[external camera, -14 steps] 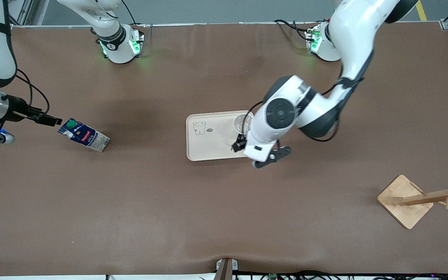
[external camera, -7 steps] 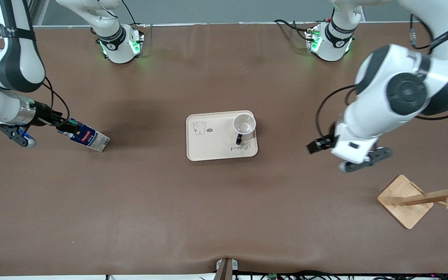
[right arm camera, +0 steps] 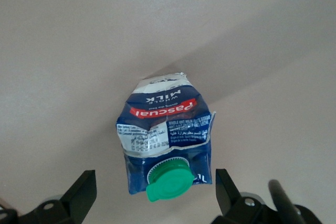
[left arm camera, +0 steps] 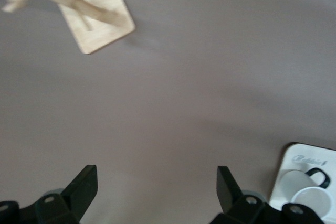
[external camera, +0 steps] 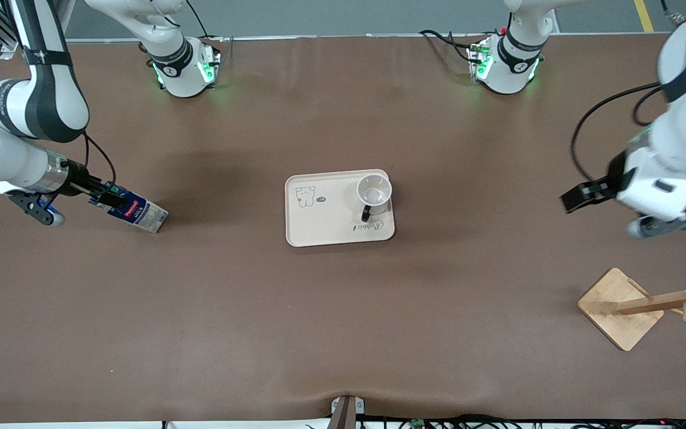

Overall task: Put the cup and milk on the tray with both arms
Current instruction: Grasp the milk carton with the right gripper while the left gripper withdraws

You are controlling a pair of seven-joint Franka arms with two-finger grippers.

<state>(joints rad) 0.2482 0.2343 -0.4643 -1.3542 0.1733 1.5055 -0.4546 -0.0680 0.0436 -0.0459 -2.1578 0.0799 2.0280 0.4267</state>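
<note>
Brown table (external camera: 343,310). Frame left: right gripper (external camera: 108,195) fingers apart around milk (external camera: 134,213), label "pascual MILK". Centre: cream tray (external camera: 319,223), script "Rabbit", cup (external camera: 373,192) standing on it. Right: left gripper (external camera: 578,196) spread wide, empty, over bare table; wooden rack (external camera: 620,307) lower right.

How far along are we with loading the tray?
Done: the white mug with a black handle stands on the cream rectangular tray. In hand: the right claw, open, is at the green-capped blue milk carton, not gripping it. The left claw is rising away, open, over bare table. Left: grasping the carton and carrying it to the tray.
</note>
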